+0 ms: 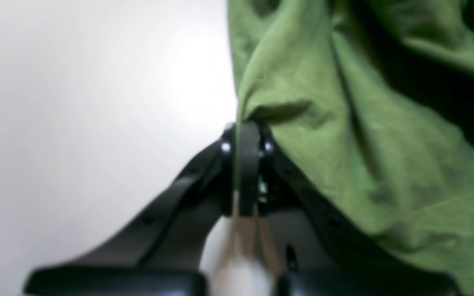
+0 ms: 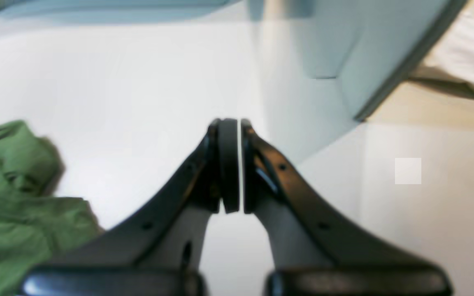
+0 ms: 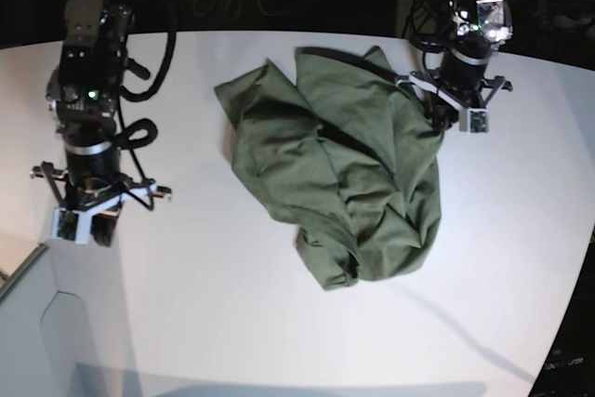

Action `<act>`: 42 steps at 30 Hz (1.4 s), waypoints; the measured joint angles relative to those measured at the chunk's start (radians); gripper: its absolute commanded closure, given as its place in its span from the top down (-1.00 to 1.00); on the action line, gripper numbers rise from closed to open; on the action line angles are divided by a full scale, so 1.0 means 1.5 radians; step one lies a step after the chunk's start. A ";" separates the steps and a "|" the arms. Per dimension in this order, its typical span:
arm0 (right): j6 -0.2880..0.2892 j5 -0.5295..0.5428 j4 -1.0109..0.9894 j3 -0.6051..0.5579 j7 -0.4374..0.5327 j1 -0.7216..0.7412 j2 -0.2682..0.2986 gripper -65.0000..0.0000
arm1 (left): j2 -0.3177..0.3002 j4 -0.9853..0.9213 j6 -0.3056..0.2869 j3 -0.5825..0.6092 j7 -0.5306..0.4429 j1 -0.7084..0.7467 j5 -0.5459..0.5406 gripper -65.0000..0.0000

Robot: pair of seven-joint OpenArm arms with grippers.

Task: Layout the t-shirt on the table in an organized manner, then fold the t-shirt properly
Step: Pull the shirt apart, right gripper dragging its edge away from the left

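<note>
— Shirt [image 3: 344, 174] sits crumpled in the middle of your bench [image 3: 214, 295], bunched into folds, one sleeve poking toward the far edge.

— And your left pincer [image 1: 245, 135]?

— Clenched on the shirt's edge; the wrist view shows green cloth pinched right between the tips. In the base view your left pincer sits at the shirt's far corner, on that view's right.

— Your right pincer [image 2: 231, 127]?

— Closed on nothing, tips pressed together with only a sliver of light between them. It hangs over bare bench, well apart from the shirt, which only shows at the left of its wrist view.
</note>
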 measured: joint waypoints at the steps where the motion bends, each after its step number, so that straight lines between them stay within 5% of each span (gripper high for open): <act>1: 0.023 0.001 0.001 0.002 -0.001 -0.001 0.000 -1.00 | 0.000 0.000 0.000 0.000 0.001 0.000 0.000 -1.00; 4: 0.129 -0.008 0.003 -0.025 -0.004 -0.032 -0.013 -0.95 | 0.000 -0.002 0.000 0.001 0.001 0.000 0.000 -1.00; 6: 0.204 -0.005 -0.005 -0.077 -0.076 -0.050 -0.021 -0.76 | 0.000 -0.006 0.000 0.001 0.001 0.000 0.000 -1.00; 13: 0.208 0.000 -0.149 -0.182 -0.139 0.012 -0.022 0.16 | 0.000 -0.006 0.000 0.001 0.001 0.000 0.000 -1.00; 16: 0.209 -0.005 -0.212 -0.184 -0.148 0.034 -0.020 0.30 | 0.001 -0.007 0.000 0.003 0.001 0.000 0.000 -1.00; 26: 0.209 -0.006 -0.350 -0.156 -0.143 0.101 -0.028 0.25 | 0.000 -0.007 0.000 0.003 0.001 0.000 0.000 -1.00; 29: 0.209 -0.005 -0.358 -0.159 -0.141 0.104 -0.028 -0.13 | 0.000 -0.007 0.000 0.002 0.001 0.000 0.000 -1.00; 33: 0.238 -0.004 -0.356 -0.156 -0.140 0.104 -0.030 -1.00 | 0.000 -0.007 0.000 0.002 0.001 0.000 0.000 -1.00; 42: 0.247 -0.005 -0.180 -0.046 -0.143 0.099 -0.030 -1.00 | -0.004 -0.005 0.000 0.001 0.001 0.000 0.000 -1.00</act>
